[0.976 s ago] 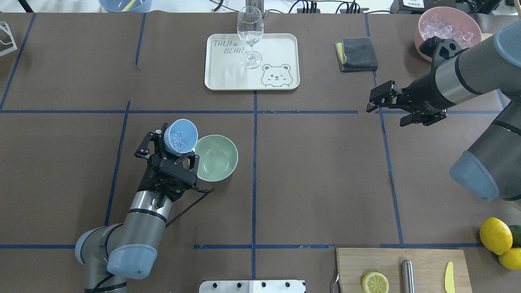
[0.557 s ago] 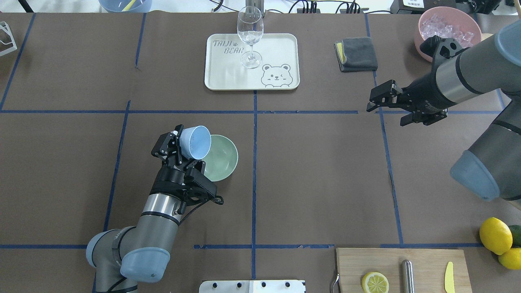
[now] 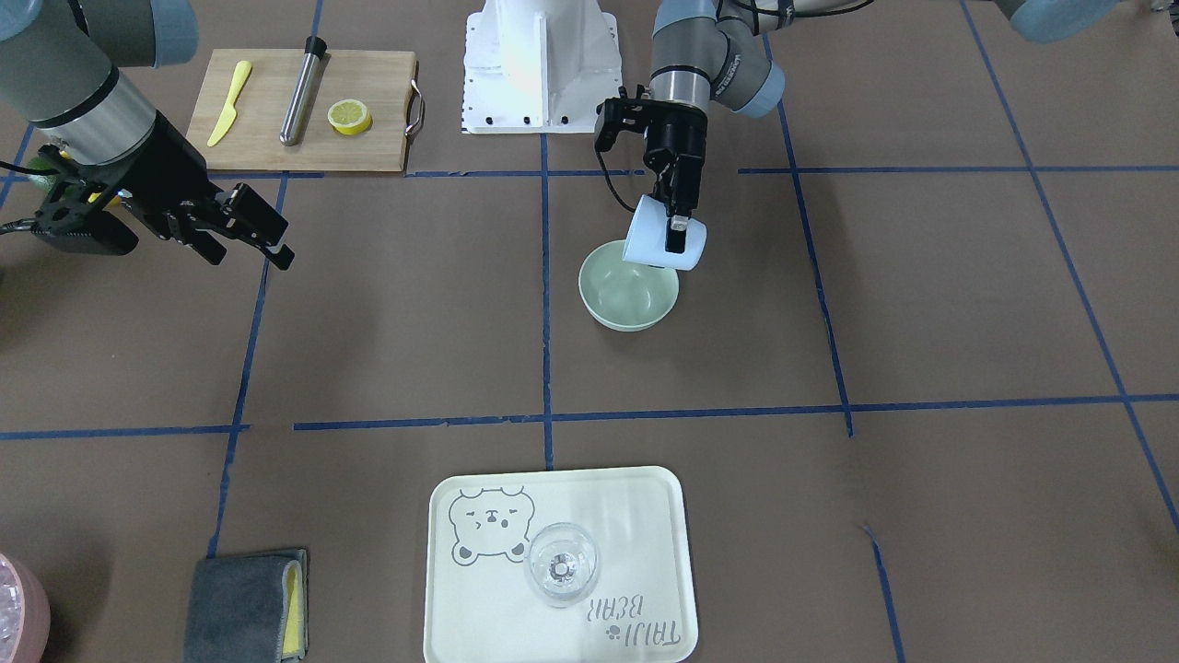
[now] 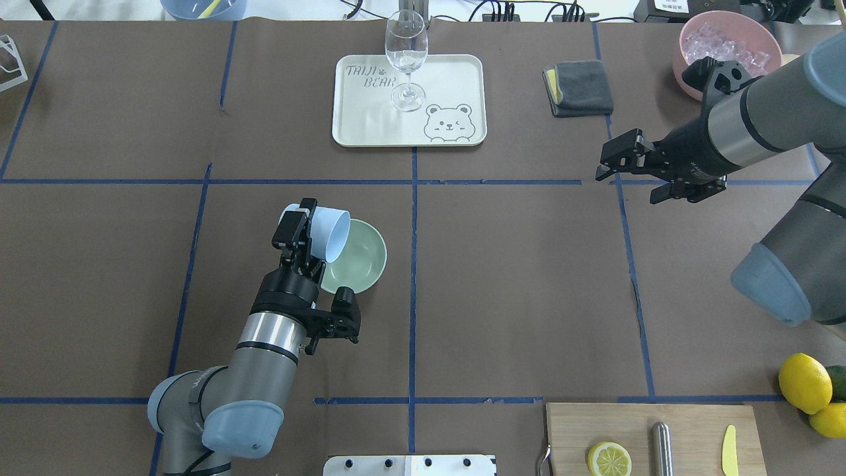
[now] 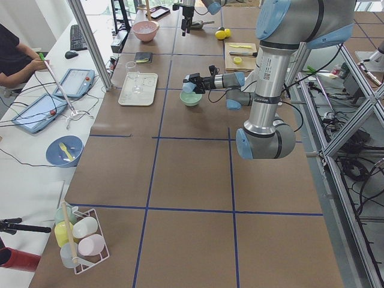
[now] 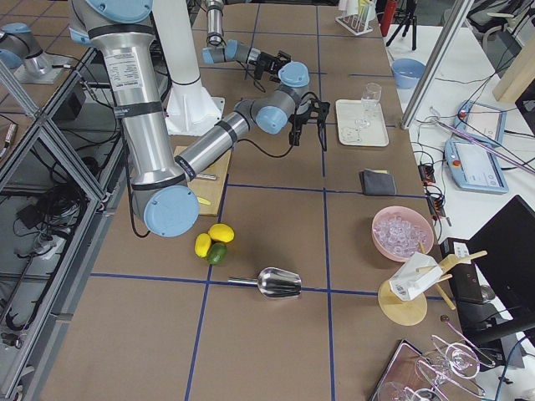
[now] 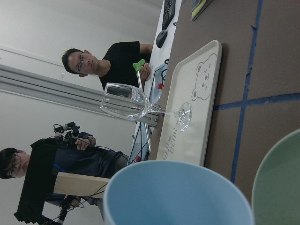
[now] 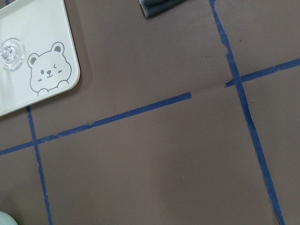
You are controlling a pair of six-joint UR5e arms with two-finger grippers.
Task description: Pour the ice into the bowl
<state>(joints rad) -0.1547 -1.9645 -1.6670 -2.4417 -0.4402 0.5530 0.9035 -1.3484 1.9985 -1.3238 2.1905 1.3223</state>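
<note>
My left gripper (image 4: 305, 228) is shut on a light blue cup (image 4: 332, 235), which lies tipped on its side with its mouth over the near rim of the pale green bowl (image 4: 365, 254). From the front, the cup (image 3: 656, 241) hangs just above the bowl (image 3: 622, 299) with the gripper (image 3: 677, 230) clamped on its wall. The left wrist view shows the cup's rim (image 7: 178, 192) and a bowl edge (image 7: 281, 183). The ice shows in no view; the cup's inside is turned away. My right gripper (image 4: 628, 180) hovers open and empty at the right.
A cream tray (image 4: 456, 73) with a wine glass (image 4: 406, 53) stands at the back centre, a grey cloth (image 4: 581, 87) beside it. A pink container (image 4: 727, 36) of whitish pieces sits far right. A cutting board (image 4: 687, 423) with a lemon half, and whole lemons (image 4: 803, 382), lie near the front.
My left wrist has rolled and shifted right, tipping the cup from mouth-up, with ice showing inside, onto its side over the bowl. The right arm has stayed put.
</note>
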